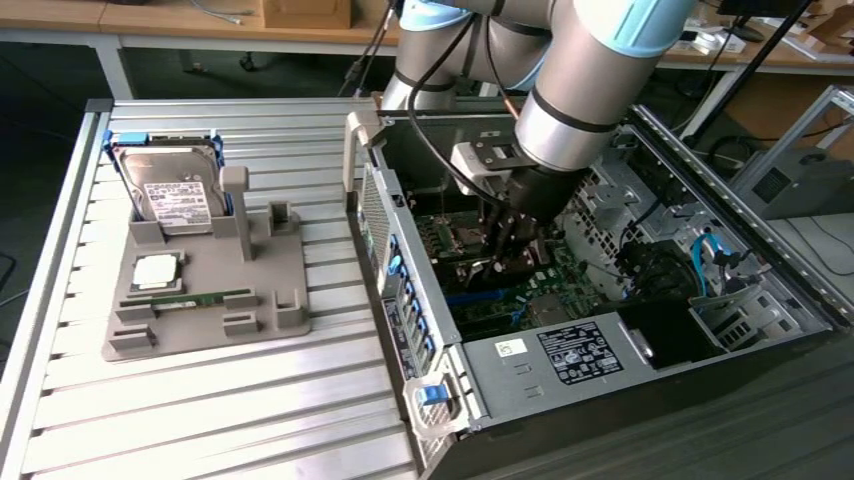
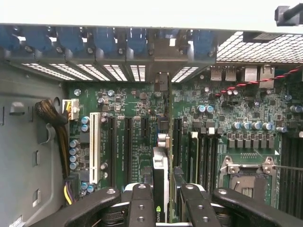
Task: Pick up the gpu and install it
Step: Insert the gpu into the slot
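You had the claw point(image 1: 509, 262) lowered deep into the open computer case point(image 1: 387, 230), which stood on the worktop point(image 1: 200, 420) along its edge at the exterior view's right. In the wrist view the claw point(image 2: 163, 210) was clenched on the gpu point(image 2: 160, 175): its black fingers point(image 2: 141, 205) pressed on either side of the card, with no gap showing between pad and card. The gpu stood on edge between them, thin side up towards the camera, running straight out from the claw towards the case's rear wall and its row of blue clips point(image 2: 102, 40). Below it lay the green motherboard point(image 2: 142, 109); the card sat just past the long black expansion slots point(image 2: 128, 146) and short of the memory slots point(image 2: 201, 156), with the empty processor socket point(image 2: 247, 178) further over. You could not tell from these views whether the card's lower edge had reached a slot. Well apart from the case, near the worktop's edge at the exterior view's left, the grey holder point(image 1: 214, 300) carried the hard drive point(image 1: 174, 195) upright at its far end and the RAM stick point(image 1: 187, 299) flat near its front edge.
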